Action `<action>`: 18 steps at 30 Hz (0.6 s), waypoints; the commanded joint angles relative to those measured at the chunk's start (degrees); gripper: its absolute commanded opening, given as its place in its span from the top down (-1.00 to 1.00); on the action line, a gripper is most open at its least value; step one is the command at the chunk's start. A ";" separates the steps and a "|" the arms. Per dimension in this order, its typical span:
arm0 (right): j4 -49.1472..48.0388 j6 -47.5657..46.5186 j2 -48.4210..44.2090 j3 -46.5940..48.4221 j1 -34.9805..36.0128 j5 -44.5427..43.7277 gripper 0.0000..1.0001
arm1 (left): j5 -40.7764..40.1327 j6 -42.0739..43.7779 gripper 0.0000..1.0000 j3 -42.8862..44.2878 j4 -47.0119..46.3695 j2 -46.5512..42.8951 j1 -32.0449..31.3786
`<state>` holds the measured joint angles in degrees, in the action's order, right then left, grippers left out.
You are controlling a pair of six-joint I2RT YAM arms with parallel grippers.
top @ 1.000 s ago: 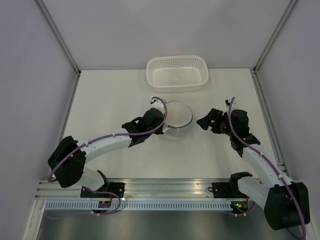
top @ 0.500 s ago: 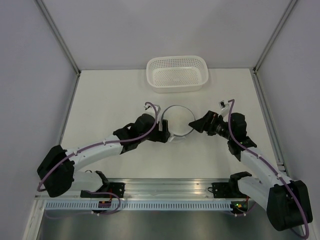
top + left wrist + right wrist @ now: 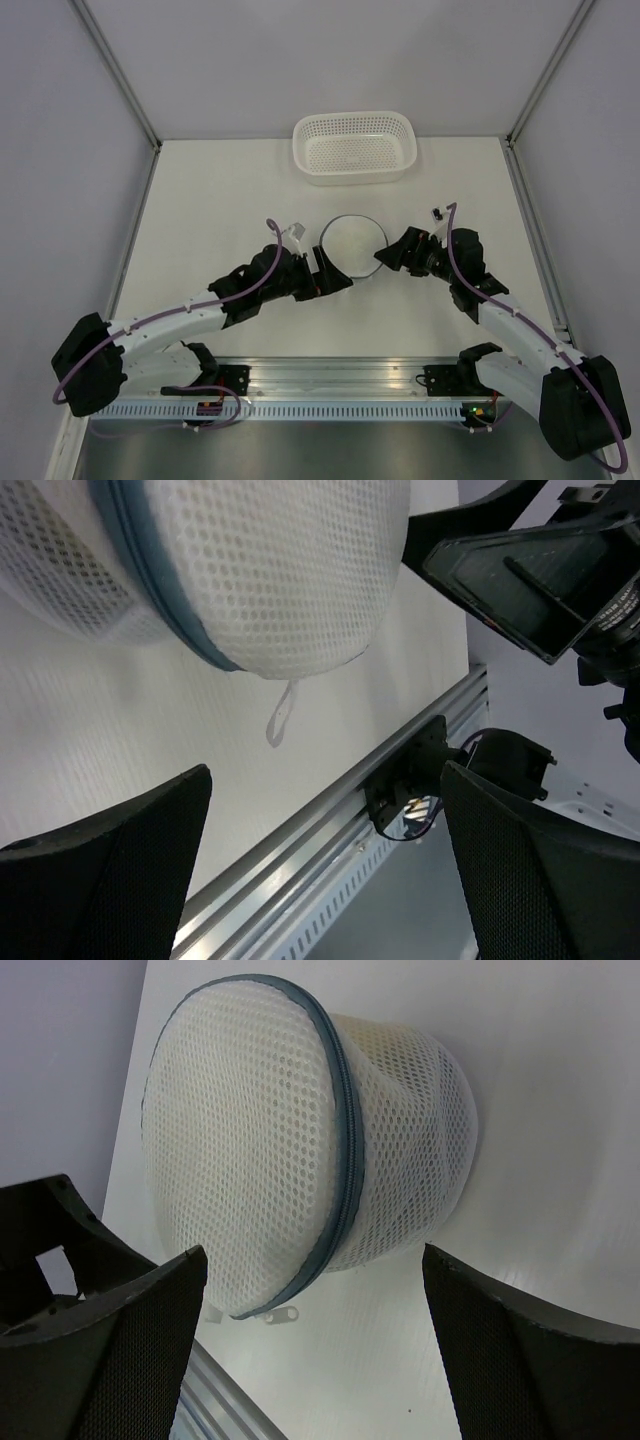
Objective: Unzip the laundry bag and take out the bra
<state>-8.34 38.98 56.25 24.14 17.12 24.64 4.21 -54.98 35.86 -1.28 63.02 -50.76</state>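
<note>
The laundry bag (image 3: 352, 247) sat between our hands, just ahead of each. Our left gripper (image 3: 320, 880) and right gripper (image 3: 315, 1360) were both spread wide, holding nothing. The mesh looked light, soft and apt to collapse, so we judged the zipper tab (image 3: 281, 1314), hanging at the bag's near edge, the place to pinch. The zipper was closed, and we could not make out the bra inside. The basket (image 3: 355, 175) beyond showed nothing in it.

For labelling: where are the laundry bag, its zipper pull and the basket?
laundry bag (image 3: 250, 1140), right wrist view, mesh face.
zipper pull (image 3: 282, 710), left wrist view, hanging tab.
basket (image 3: 355, 173), top external view, near wall.
</note>
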 commanded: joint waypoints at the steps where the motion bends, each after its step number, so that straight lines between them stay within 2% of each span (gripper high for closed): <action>1: -0.98 -0.31 0.27 1.44 0.54 -1.97 -0.85 | 4.93 -15.30 -0.99 -3.93 -7.93 1.92 -1.70; 5: -1.24 -0.40 -0.61 0.74 0.89 -2.85 -0.86 | 0.81 -20.25 -0.99 -6.06 -13.04 4.81 -4.87; 9: -2.12 0.30 -1.84 0.12 0.98 -2.58 -0.86 | -4.01 -24.03 -0.99 -8.26 -23.39 7.46 -5.57; 18: -0.10 -0.49 -5.18 -0.67 1.16 -3.38 -0.86 | -20.44 -24.12 -0.98 -4.48 -23.42 11.76 -6.54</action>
<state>-8.12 38.98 52.45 23.92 17.89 22.00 -7.01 -75.92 28.84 -21.58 73.63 -57.01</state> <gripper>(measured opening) 0.929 0.992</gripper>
